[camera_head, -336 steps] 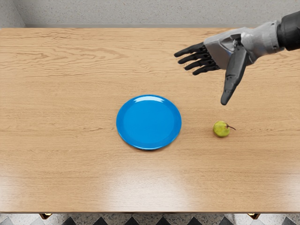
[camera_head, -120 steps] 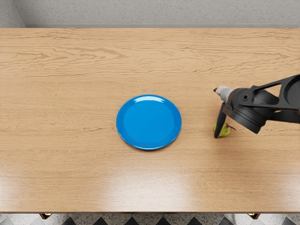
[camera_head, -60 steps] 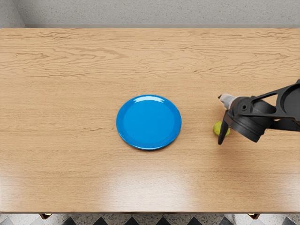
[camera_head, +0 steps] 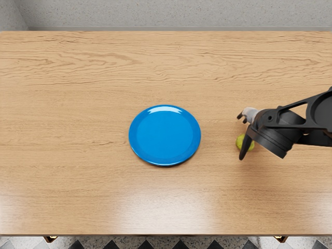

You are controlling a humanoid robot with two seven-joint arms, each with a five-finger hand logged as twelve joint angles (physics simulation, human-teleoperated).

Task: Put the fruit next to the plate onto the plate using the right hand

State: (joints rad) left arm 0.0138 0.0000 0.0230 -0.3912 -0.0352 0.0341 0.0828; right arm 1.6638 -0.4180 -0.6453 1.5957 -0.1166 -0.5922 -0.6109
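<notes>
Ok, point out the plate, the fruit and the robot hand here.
plate (camera_head: pixel 164 135): head view, bare blue centre.
fruit (camera_head: pixel 240 140): head view, green edge showing beside the hand.
right robot hand (camera_head: pixel 267 129): head view, dark back of the hand.

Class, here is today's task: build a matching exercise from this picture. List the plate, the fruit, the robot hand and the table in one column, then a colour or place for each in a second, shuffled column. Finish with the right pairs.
Column one
1. plate
2. fruit
3. right robot hand
4. table

Column two
A. yellow-green, lying right of the plate
B. light wood, under everything else
C. blue, in the middle of the table
D. dark, reaching in from the right edge, over the fruit

Pairs: 1-C, 2-A, 3-D, 4-B
</notes>
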